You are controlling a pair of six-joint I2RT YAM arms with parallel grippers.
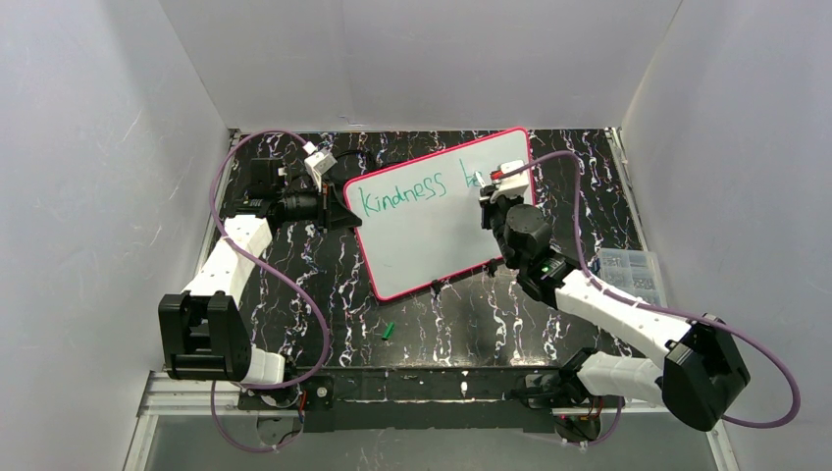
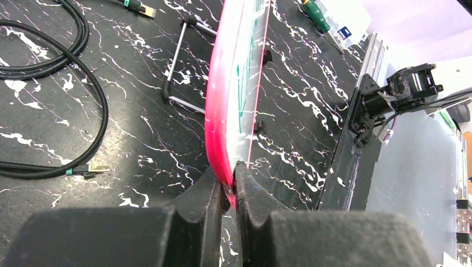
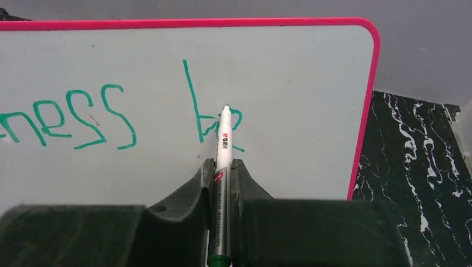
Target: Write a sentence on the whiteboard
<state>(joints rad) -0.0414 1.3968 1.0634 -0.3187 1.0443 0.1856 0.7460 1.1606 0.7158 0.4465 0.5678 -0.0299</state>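
Observation:
The whiteboard [image 1: 432,231], white with a pink-red rim, stands propped up on the black marbled table. Green lettering [image 1: 402,193] reads "kindness" and then a started "be" [image 3: 214,119]. My left gripper [image 2: 231,186] is shut on the board's pink rim [image 2: 220,128] at its left edge, seen edge-on. My right gripper [image 3: 222,167] is shut on a white marker [image 3: 222,161] with a green end. The marker tip touches the board at the "e" near the right rim [image 3: 364,111]. In the top view my right gripper [image 1: 495,186] sits over the board's upper right part.
A green marker cap [image 1: 388,331] lies on the table in front of the board. A clear parts box [image 1: 628,270] stands at the right edge. Black cables [image 2: 67,83] and a metal stand [image 2: 178,61] lie left of the board. White walls enclose the table.

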